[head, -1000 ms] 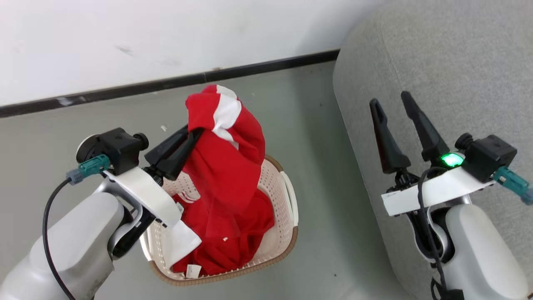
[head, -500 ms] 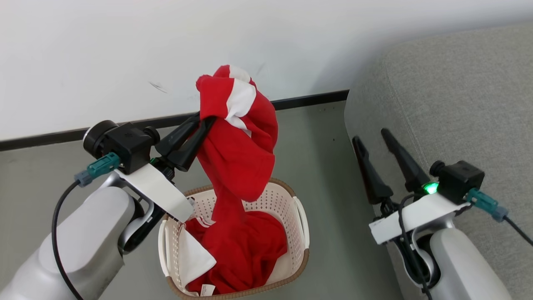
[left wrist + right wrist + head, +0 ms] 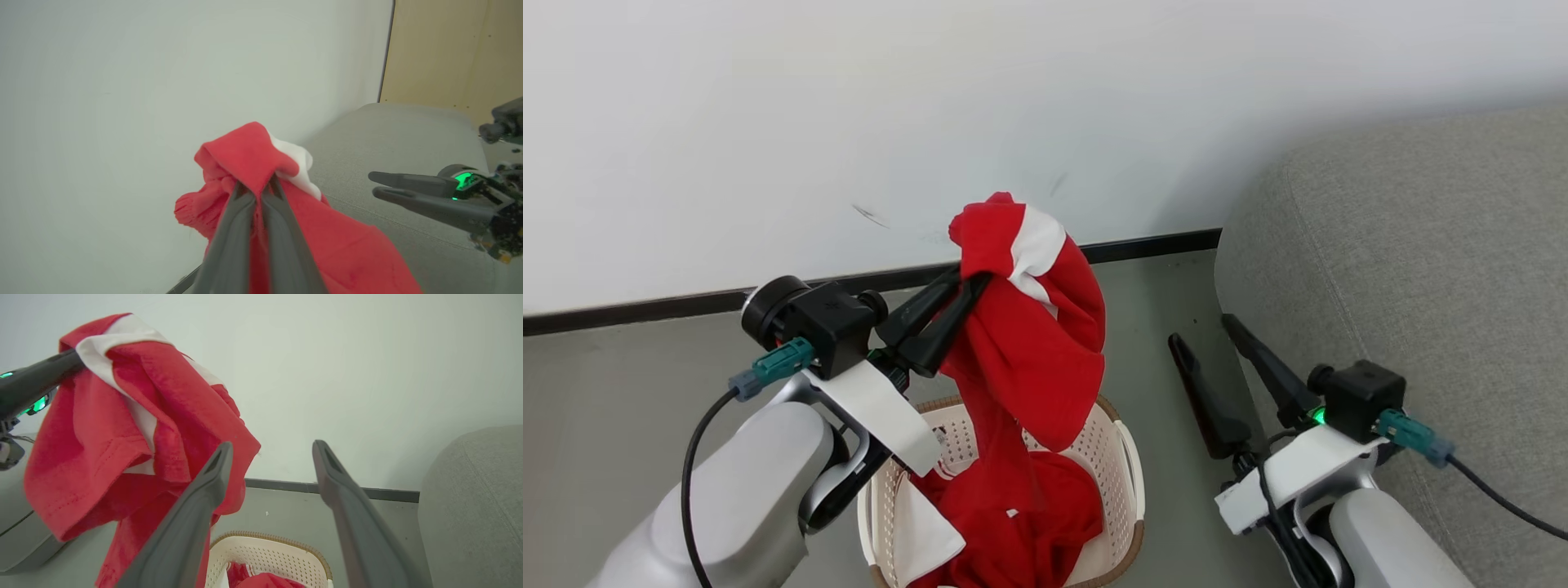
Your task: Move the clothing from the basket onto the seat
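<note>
Risen against the earlier head view: left gripper (image 3: 970,284), clamped on the clothing (image 3: 1029,343), now high above the basket (image 3: 1129,469); hem trails inside. Left wrist: red fold pinched, seat (image 3: 388,134) beyond. Right wrist: right gripper (image 3: 273,446) spread wide, empty. Right gripper grabbing the clothing too likely next.

Head view: btm edge cuts off the basket (image 3: 1119,453) near end; clothing (image 3: 1029,351) covers its floor. Tips of the left gripper (image 3: 970,282) are buried in the fabric fold, so you can't read the exact grip pt. The seat (image 3: 1421,269) runs off right and btm edges.
Right wrist view: basket front cut off, left rim behind clothing and a finger of the right gripper (image 3: 273,444).
Left wrist view: right gripper body blurred at the edge.
</note>
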Robot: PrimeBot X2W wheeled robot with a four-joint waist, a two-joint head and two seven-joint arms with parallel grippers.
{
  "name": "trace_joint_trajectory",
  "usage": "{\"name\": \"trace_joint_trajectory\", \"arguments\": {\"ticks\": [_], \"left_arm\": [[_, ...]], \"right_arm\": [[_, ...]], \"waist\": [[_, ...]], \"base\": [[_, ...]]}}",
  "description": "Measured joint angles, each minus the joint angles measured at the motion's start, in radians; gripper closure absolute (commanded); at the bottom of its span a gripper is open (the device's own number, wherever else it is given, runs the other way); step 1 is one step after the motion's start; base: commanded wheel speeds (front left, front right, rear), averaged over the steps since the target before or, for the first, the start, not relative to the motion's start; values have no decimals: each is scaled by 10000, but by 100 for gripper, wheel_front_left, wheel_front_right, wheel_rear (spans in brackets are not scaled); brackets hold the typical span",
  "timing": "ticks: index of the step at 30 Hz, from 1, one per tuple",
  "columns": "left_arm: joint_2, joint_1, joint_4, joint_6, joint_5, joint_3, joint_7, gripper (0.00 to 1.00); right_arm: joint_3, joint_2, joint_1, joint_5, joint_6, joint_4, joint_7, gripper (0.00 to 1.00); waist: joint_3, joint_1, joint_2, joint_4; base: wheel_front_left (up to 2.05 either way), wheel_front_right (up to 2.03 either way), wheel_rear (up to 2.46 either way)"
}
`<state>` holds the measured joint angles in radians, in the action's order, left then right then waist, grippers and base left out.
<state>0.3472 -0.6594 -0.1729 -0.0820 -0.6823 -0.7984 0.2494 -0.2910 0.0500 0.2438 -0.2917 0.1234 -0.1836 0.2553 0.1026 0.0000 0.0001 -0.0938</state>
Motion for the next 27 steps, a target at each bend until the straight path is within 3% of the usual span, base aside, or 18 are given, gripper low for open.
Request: {"name": "trace_joint_trajectory", "arguments": {"ticks": [10, 27], "left_arm": [[-290, 191, -46, -4, 128, -410, 0, 100], [-731, 214, 169, -100, 418, -1143, -15, 100]], "right_arm": [[-1597, 194, 220, 63, 0, -514, -2, 0], [-3160, 219, 1758, -58, 0, -1716, -2, 0]], "waist": [[-367, 0, 0, 195], [-361, 0, 0, 683]], "base": [[0, 0, 0], [0, 0, 0]]}}
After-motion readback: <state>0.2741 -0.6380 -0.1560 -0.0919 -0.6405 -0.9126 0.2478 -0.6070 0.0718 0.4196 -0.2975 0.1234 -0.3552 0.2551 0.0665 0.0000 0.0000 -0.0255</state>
